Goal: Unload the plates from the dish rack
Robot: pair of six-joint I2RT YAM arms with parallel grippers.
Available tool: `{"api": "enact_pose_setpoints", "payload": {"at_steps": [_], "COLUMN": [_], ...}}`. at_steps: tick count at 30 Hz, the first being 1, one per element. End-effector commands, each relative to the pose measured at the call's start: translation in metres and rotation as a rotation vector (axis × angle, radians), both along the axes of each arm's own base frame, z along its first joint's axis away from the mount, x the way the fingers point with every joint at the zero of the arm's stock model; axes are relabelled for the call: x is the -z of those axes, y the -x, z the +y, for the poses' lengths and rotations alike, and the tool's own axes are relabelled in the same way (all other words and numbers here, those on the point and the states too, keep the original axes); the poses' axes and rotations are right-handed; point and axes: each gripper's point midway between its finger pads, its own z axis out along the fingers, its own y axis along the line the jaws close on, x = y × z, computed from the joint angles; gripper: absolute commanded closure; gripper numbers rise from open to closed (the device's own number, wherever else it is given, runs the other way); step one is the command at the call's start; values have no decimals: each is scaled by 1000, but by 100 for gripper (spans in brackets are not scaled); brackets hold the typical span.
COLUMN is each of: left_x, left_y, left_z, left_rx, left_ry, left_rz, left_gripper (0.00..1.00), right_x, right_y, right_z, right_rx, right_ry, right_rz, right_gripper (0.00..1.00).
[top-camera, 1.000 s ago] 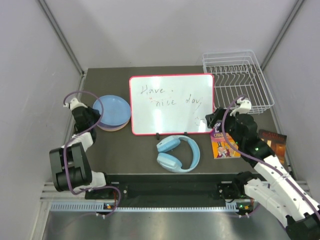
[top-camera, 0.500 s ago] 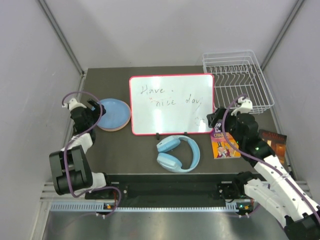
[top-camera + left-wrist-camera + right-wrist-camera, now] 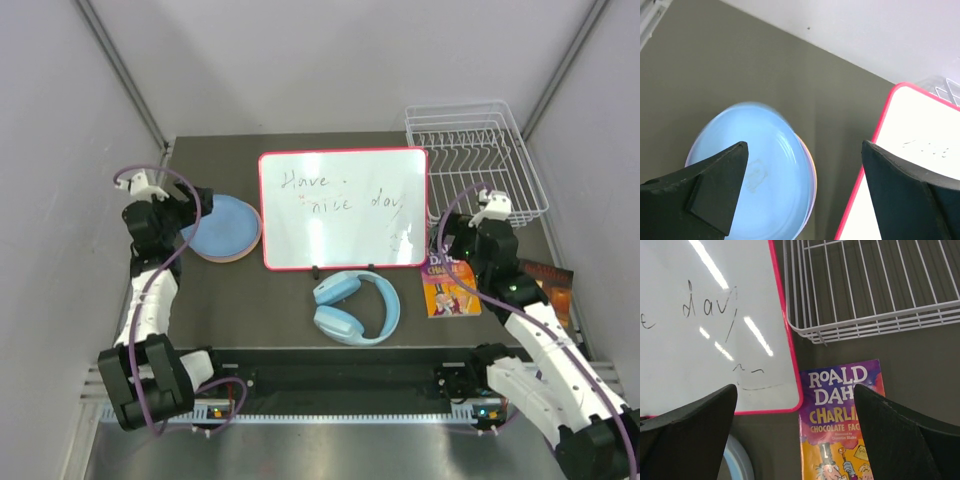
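Wire dish rack (image 3: 478, 165), top view: no plate stands in any slot. It lies just ahead of the right pincer (image 3: 447, 238) and a little to its right.
Stacked plates (image 3: 228, 235), top view: piled flat on the surface (image 3: 280, 300) just to the right of the left pincer (image 3: 193, 205). The light-blue plate (image 3: 215, 220) is on top, with a pink-orange edge showing beneath. How many are in the pile cannot be told.
Clutter, top view: the whiteboard (image 3: 343, 208) lies between the two pincers. The blue headphones (image 3: 355, 308) sit behind both, toward the arm bases.
Left pincer, left wrist view: fingers spread wide, holding nothing. The light-blue plate lies below and ahead, more toward the left finger and apart from both. Orange and lilac rims show at the edge of the plate nearer the right finger. The whiteboard's red frame passes under that finger.
Right pincer, right wrist view: fingers spread wide, gripping nothing. The dish rack is ahead and to the right, and no plate is in the part that shows. The whiteboard is ahead and to the left. A Roald Dahl paperback (image 3: 842, 415) lies below, between the fingers.
Done so far: judging by the plateless rack and the pile on the far side of the whiteboard, the unloading looks complete or very nearly so.
Left to do: probably only drawing the arms clear. If the pile holds fewer than four, one plate is somewhere out of sight.
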Motion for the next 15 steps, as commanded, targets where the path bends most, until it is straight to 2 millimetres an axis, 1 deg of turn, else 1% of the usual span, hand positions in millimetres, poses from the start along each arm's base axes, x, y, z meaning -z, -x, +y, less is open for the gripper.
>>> {"api": "enact_pose_setpoints", "payload": {"at_steps": [1, 5, 7, 8, 9, 11, 12, 14, 15], "left_x": [-19, -15, -18, -23, -30, -49, -56, -62, -70], "left_y": [5, 6, 6, 6, 9, 13, 18, 22, 27], "left_z": [-4, 1, -2, -6, -21, -39, -52, -63, -68], "left_rx": [37, 6, 24, 47, 127, 242, 314, 357, 371], "left_ry": [-52, -50, -43, -42, -35, -49, -43, -44, -66], "left_rz": [-5, 16, 13, -2, -26, -105, -132, -156, -188], "left_gripper": [1, 1, 1, 1, 1, 1, 1, 1, 1], "right_x": [-9, -6, -3, -4, -4, -2, -1, 2, 9], "right_y": [-8, -8, -7, -7, -8, -9, -10, -15, -16], "right_z": [-10, -12, -13, -15, -19, -28, -35, -42, -51], "right_rx": [13, 13, 17, 21, 37, 69, 93, 122, 165], "right_ry": [26, 13, 16, 18, 29, 50, 71, 97, 121], "right_rz": [-31, -27, -23, -26, -29, -38, -44, -68, -62], "right_gripper": [0, 0, 0, 0, 0, 0, 0, 0, 0]}}
